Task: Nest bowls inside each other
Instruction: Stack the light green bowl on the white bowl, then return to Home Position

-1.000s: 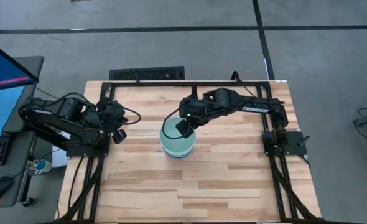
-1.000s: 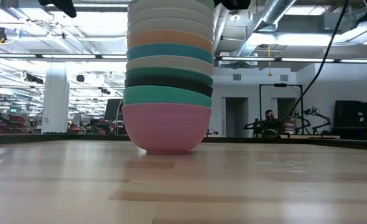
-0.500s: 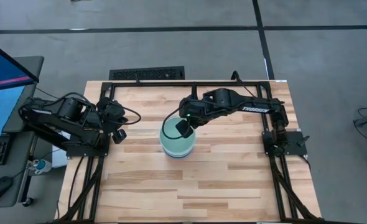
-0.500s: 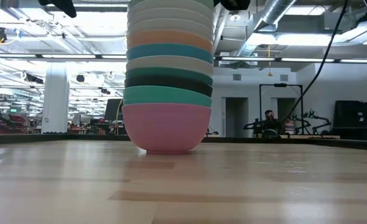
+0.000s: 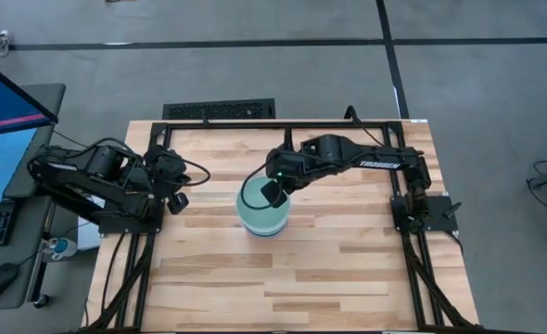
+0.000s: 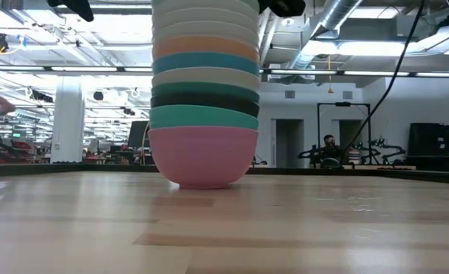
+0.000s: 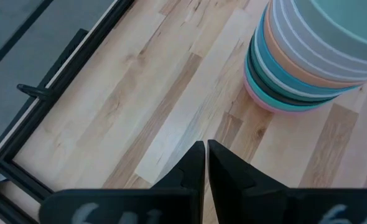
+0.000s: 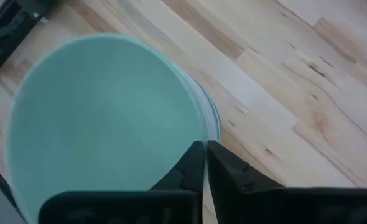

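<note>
The bowls stand nested in one tall stack at the table's middle, and the pink bowl at the bottom rests on the wood. Above it I see turquoise, black, dark green, white, blue, orange and more white bowls. A mint green bowl is on top. My right gripper is shut above the stack's far right rim. My left gripper is shut near the table's left edge, away from the stack. My right gripper points down from above with its shut fingertips at the right side of the mint green bowl's rim. I cannot tell whether they touch it.
Bare wooden table lies all around the stack. A black metal frame runs along the table's far edge and sides. A monitor and a keyboard stand off the table to the left.
The stack has slid a little toward the table's left, staying upright. My right gripper has stayed shut over its top rim and has shifted slightly with it.
</note>
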